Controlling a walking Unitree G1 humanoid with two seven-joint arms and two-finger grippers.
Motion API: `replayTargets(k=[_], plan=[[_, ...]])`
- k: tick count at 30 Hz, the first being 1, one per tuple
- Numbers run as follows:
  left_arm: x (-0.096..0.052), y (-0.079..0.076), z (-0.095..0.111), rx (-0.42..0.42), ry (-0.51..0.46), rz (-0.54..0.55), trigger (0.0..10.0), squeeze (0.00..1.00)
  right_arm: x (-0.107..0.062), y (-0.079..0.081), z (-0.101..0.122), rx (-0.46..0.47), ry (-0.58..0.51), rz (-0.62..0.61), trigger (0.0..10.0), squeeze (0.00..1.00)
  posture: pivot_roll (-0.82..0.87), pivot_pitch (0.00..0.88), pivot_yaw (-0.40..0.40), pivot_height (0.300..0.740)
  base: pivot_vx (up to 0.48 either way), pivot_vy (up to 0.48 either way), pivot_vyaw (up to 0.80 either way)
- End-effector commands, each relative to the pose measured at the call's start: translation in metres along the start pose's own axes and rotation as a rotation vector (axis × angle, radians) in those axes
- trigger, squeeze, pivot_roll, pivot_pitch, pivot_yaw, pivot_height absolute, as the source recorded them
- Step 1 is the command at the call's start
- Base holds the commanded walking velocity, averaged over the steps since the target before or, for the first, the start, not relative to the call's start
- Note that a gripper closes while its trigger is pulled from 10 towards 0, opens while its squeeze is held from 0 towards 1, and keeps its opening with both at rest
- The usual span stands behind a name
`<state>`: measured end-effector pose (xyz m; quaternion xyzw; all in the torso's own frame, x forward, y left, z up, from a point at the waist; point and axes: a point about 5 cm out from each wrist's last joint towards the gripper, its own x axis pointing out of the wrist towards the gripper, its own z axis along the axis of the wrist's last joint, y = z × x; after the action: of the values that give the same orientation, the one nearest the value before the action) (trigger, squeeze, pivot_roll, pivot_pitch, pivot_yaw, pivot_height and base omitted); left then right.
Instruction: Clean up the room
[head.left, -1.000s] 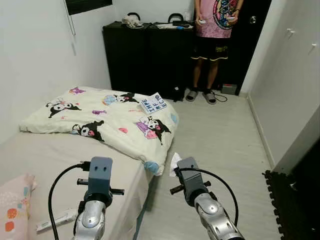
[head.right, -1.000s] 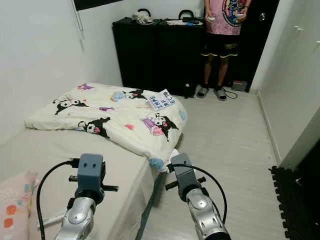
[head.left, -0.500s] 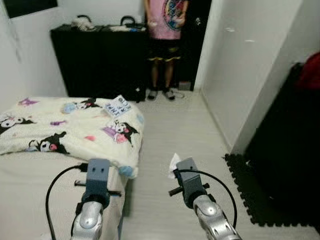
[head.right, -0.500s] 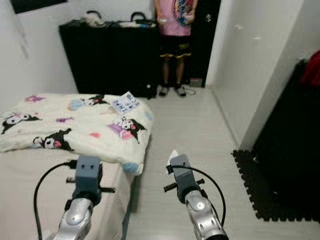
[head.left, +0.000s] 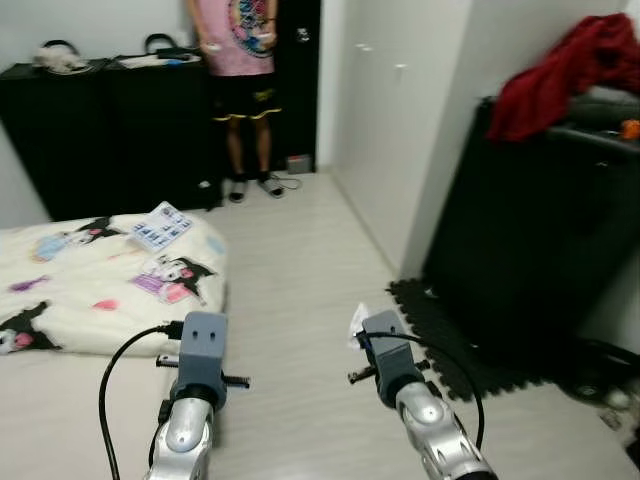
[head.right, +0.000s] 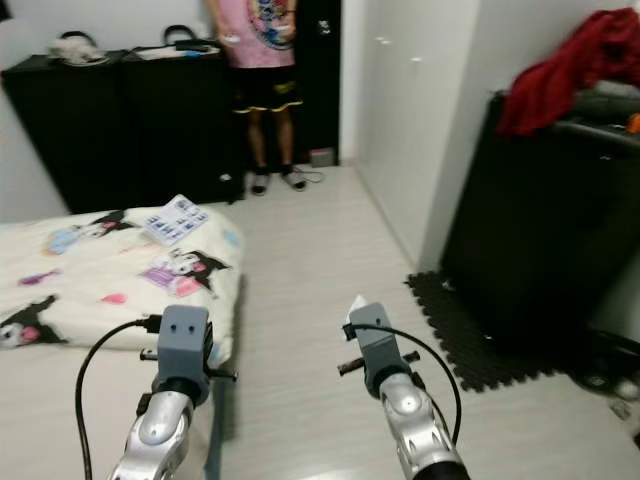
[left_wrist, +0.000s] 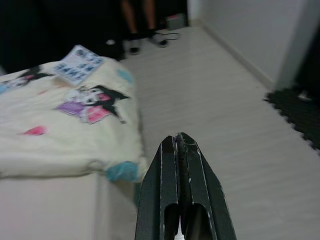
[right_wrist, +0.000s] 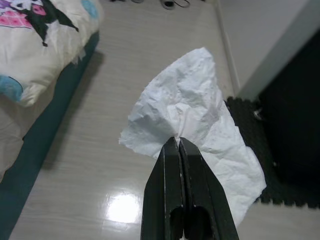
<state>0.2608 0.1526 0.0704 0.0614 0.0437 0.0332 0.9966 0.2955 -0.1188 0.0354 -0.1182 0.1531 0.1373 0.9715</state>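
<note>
Over the last second the whole view has been swung to the robot's right: the bed (head.left: 60, 360), which earlier filled the left and centre, is now pushed to about nine o'clock, and a black cabinet (head.left: 540, 230) with a red garment (head.left: 560, 75) heaped on top has been brought in at about two o'clock, with a dark foam mat (head.left: 450, 335) at its foot. This shift is read as a turn of the robot, not as movement of the furniture. The person (head.left: 240, 70) is seen standing at about eleven o'clock by the black dresser (head.left: 100, 130), well apart from both arms. The pose of the arms has been kept through the turn. The right gripper (right_wrist: 178, 142) is pinched shut on a crumpled white tissue (right_wrist: 192, 110), which is held above the pale floor (head.left: 300, 270), near the bed edge and the mat. The left gripper (left_wrist: 179, 139) is closed with nothing between its fingers and is held out over the bed's corner, beside the cartoon-print blanket (left_wrist: 60, 120). The tissue is judged to be in transit: the turn suggests that a place to discard it is being sought, though no bin can be made out.
</note>
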Motion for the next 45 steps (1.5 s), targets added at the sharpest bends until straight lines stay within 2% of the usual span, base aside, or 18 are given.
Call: replayTargets(k=[1,13,24,45], plan=[[0.0009,0.0019,-0.001,0.015,0.009,0.006,10.0,0.0,0.0,0.0029,-0.0041,0.004,0.022,0.001,10.0,0.0,0.03,0.0,0.013,0.74,0.0,0.0,-0.8],[0.0033,0.0021,0.0007,0.02,0.005,0.002,10.0,0.0,0.0008,0.0033,-0.0027,0.007,0.01,0.002,10.0,0.0,0.03,0.0,0.017,0.74,0.0,0.0,-0.8],[0.0025,0.0009,0.0002,0.017,0.007,0.002,10.0,0.0,0.0024,0.0005,-0.005,0.043,0.044,-0.016,10.0,0.0,0.03,0.0,0.017,0.74,0.0,0.0,-0.8],[0.0,-0.0006,-0.0013,0.016,0.01,-0.004,10.0,0.0,0.0014,-0.0007,-0.011,0.037,0.077,-0.027,10.0,0.0,0.03,0.0,0.019,0.74,0.0,0.0,-0.8]])
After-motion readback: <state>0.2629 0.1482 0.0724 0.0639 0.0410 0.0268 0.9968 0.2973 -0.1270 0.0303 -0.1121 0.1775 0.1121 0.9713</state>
